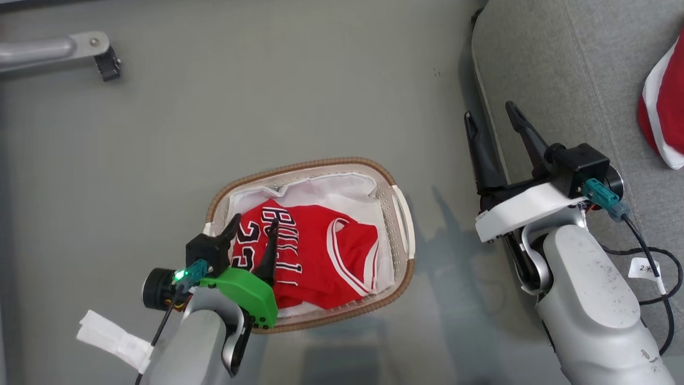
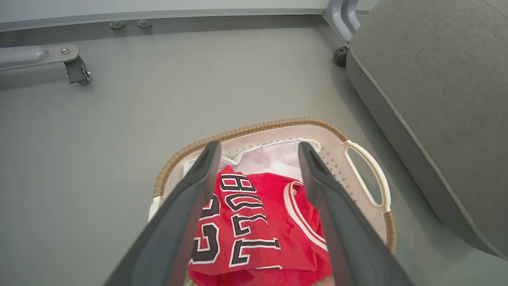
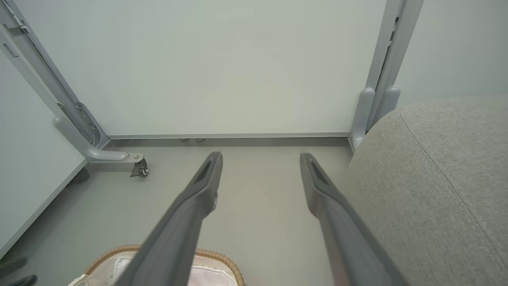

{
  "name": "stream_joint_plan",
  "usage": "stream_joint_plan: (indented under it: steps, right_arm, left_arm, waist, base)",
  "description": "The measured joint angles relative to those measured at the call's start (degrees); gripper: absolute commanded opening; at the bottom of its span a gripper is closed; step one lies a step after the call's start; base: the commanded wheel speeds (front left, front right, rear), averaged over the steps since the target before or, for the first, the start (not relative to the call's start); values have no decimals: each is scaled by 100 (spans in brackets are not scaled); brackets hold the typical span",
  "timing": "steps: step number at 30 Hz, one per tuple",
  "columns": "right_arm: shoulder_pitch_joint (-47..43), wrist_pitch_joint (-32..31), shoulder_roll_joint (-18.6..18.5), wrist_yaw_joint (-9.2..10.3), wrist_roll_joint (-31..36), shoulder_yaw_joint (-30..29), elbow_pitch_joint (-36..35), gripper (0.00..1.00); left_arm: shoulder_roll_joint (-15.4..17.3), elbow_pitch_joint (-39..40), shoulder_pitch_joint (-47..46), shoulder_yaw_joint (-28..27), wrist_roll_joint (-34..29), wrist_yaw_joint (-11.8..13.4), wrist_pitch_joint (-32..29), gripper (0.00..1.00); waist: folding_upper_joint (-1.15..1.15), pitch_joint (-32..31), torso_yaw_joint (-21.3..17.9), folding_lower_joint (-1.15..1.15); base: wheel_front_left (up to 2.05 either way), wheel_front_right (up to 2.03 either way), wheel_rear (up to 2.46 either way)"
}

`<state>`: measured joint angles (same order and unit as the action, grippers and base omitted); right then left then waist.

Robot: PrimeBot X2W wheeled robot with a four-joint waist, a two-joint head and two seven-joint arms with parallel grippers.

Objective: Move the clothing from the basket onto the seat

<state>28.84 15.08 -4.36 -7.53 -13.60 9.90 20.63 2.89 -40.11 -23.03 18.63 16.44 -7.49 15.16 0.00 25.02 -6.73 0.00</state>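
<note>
A red jersey (image 1: 315,254) with black-and-white lettering and the number 23 lies crumpled in the oval basket (image 1: 398,206), on a white liner sheet (image 1: 331,190). In the left wrist view the jersey (image 2: 254,222) lies just beyond the fingertips, inside the basket (image 2: 278,125). My left gripper (image 1: 255,224) hangs open over the jersey's near left part, not touching it as far as I can tell. A second red garment with white trim (image 1: 662,109) lies on the grey seat (image 1: 577,69) at the far right. My right gripper (image 1: 490,116) stands open and empty over the seat's left edge.
The basket stands on a grey floor just left of the seat (image 2: 436,99). A metal frame leg with a caster (image 1: 104,56) lies at the upper left. A white wall panel (image 3: 222,67) and an upright post (image 3: 381,75) stand behind. A black cable (image 1: 649,262) trails off my right arm.
</note>
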Motion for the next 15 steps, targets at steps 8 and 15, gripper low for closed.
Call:
stream_joint_plan:
  steps: [8,15]
  right_arm:
    - [169,0,105,0,-3,66,-147,100]
    - [374,0,134,0,-11,147,-258,100]
  left_arm:
    - [9,-1313,-849,211,-240,3,0,100]
    - [5,-2458,-1592,379,-376,171,-83,100]
  waist:
    - [0,700,-224,1]
    - [0,1149,-436,1]
  base:
    - [0,0,0]
    - [0,0,0]
